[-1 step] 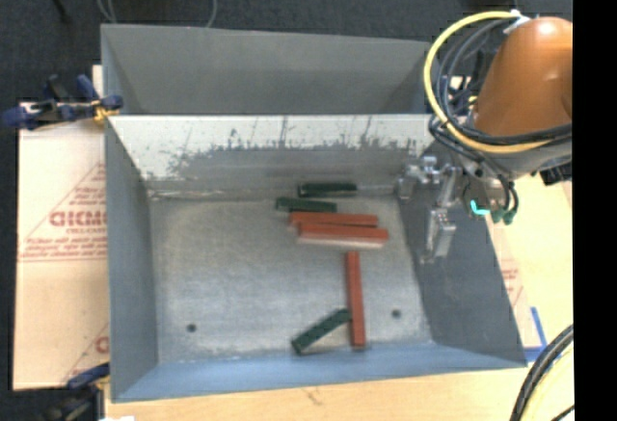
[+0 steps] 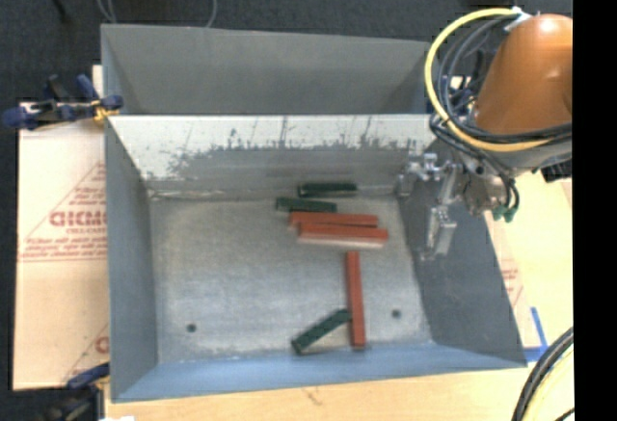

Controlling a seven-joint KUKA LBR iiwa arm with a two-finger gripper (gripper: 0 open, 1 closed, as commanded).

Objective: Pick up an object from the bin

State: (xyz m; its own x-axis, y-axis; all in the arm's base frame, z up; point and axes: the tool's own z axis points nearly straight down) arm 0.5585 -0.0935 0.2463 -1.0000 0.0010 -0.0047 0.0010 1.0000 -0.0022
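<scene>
The gripper (image 2: 439, 228) hangs by the right wall of the bin (image 2: 130, 246) (above the floor's edge) — spread or closed, I cannot tell; the pair of red bars (image 2: 342, 235) lies near its left, apart from it; dark green bars (image 2: 326, 189) lie just beyond.

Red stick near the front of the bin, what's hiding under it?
The red stick lies on the grey bin floor. A dark green stick touches its lower left side; whether its tip goes underneath is covered.
</scene>
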